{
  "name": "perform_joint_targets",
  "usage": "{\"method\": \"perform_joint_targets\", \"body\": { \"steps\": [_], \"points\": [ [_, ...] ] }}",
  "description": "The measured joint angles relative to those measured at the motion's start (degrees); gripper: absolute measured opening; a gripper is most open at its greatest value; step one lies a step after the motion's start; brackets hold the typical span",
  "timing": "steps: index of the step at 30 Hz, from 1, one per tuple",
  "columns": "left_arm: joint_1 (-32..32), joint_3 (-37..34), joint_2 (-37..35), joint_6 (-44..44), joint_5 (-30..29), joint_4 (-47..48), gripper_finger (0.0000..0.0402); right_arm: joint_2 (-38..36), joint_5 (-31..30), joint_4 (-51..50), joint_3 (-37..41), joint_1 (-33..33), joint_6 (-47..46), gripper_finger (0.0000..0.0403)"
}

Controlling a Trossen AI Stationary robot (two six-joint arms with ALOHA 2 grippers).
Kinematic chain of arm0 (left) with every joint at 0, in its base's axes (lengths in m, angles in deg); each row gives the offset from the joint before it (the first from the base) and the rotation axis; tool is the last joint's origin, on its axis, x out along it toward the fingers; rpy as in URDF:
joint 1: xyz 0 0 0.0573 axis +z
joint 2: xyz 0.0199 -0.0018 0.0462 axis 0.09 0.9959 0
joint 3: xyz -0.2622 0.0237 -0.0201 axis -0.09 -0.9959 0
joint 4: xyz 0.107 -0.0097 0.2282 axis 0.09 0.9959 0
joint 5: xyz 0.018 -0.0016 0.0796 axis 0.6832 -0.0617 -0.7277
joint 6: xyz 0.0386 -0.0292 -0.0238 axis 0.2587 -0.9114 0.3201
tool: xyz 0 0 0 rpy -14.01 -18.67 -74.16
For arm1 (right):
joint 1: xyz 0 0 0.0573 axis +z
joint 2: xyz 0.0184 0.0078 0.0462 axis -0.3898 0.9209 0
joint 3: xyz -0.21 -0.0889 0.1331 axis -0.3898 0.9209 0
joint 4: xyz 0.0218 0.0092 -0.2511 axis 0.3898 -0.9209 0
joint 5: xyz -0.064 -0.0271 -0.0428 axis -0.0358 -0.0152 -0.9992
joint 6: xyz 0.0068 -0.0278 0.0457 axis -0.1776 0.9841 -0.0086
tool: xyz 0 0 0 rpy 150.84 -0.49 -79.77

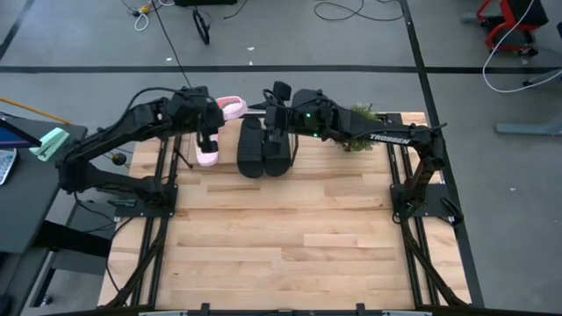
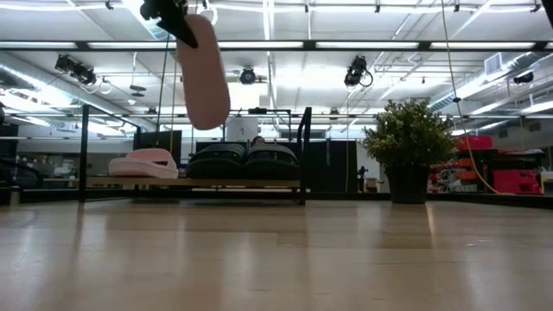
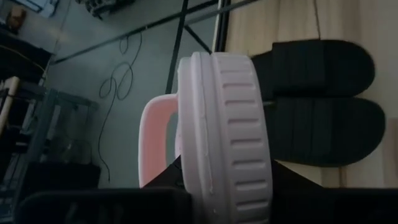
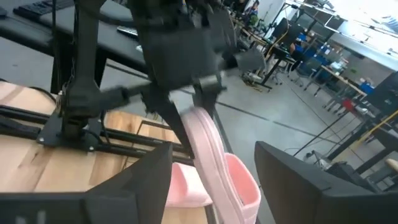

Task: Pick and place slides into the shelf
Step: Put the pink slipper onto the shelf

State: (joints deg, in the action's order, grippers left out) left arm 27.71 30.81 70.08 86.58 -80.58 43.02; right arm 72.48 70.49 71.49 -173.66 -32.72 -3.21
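Observation:
My left gripper (image 1: 205, 133) is shut on one pale pink slide (image 2: 204, 73), which hangs high above the shelf's left part. The second pink slide (image 2: 143, 162) rests sole-down on the shelf (image 2: 194, 183). Both black slides (image 1: 252, 146) (image 1: 279, 149) lie side by side on the shelf to its right. My right gripper (image 4: 214, 186) is open and holds nothing; it hovers over the far ends of the black slides (image 1: 273, 121), facing the left gripper. My left gripper pinches the pink slide at its upper end (image 4: 200, 118), coming from above with the fingers pointing down. One finger lies on the ribbed underside (image 3: 249, 186), the other on the foot-bed side. The slide is lifted clear and hangs slightly tilted below the fingers.
A small green potted plant (image 2: 410, 147) stands on the table to the right of the shelf, under the right arm (image 1: 356, 127). Black arm frames run along both table sides (image 1: 158, 197) (image 1: 408, 197). The near half of the wooden table (image 1: 281, 254) holds nothing.

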Motion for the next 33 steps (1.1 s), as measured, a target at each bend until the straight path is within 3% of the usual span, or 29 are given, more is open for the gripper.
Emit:
{"method": "perform_joint_targets", "body": {
  "steps": [5, 10, 22, 33],
  "points": [
    [1.3, -0.7, 2.5, 2.0, -1.7, 0.1, 0.0074, -0.1, -0.1, -2.5, 0.0, 1.0, 0.0, 0.0222],
    [2.3, -6.2, 1.7, 2.6, -2.4, -1.6, 0.0074, -0.1, 0.0, -5.1, 0.0, 2.0, 0.0, 0.0214],
    [2.4, -26.9, -6.8, 7.0, -6.2, -26.0, 0.0074, -0.1, -0.1, -5.4, 0.0, 2.6, -3.7, 0.0199],
    [2.4, -37.9, -6.9, 3.9, -11.5, -36.9, 0.0074, -0.1, -0.1, -5.4, 0.0, 2.8, -8.1, 0.0196]
  ]
}}
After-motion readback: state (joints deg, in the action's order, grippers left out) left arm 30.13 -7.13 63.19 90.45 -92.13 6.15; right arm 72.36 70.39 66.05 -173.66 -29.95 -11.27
